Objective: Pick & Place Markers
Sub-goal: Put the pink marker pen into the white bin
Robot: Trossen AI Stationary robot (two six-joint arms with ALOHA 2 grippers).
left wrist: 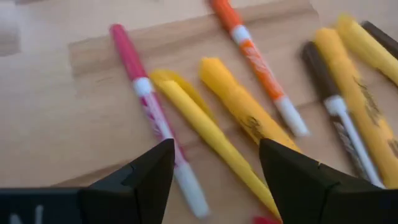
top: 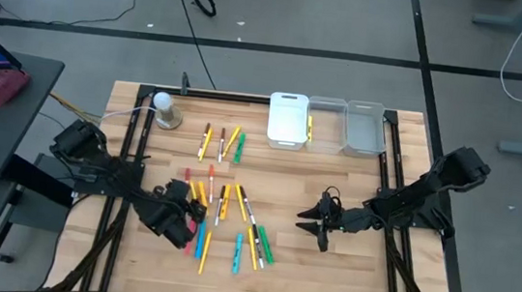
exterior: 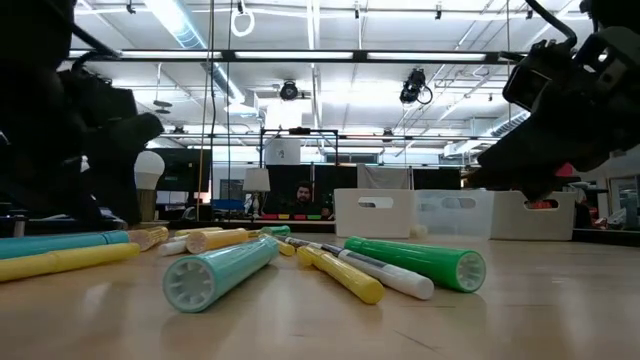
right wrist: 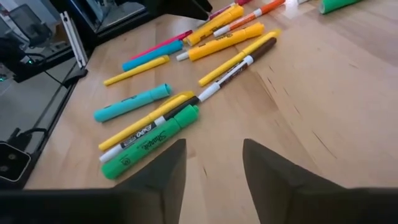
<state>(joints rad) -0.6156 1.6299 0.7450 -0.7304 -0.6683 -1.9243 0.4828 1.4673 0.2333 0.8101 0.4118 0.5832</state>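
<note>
High view: markers [top: 221, 205] still scattered over middle of surface [top: 345, 272], one small group nearer far edge below bins, main cluster toward near-left. One yellow marker [top: 310, 127] apparently inside middle clear bin, beside white bin [top: 287, 121]; right clear bin [top: 346, 126] at far edge looks empty. Judged: barely begun, nearly all markers left to move.

Left gripper [top: 179, 217] low over left end of main cluster, fingers spread, nothing held. Left wrist view: yellow marker [left wrist: 211, 134] between spread fingers [left wrist: 140, 180], pink marker [left wrist: 155, 112] just beside one finger, orange one [left wrist: 258, 65] farther out. Probably about to close on yellow one.

Right gripper [top: 316, 225] right of cluster, apart from it, fingers parted, empty. Right wrist view: green marker [right wrist: 152, 143] nearest, ahead of gripper [right wrist: 214, 165], not touching; cyan marker [right wrist: 132, 102] beyond.
</note>
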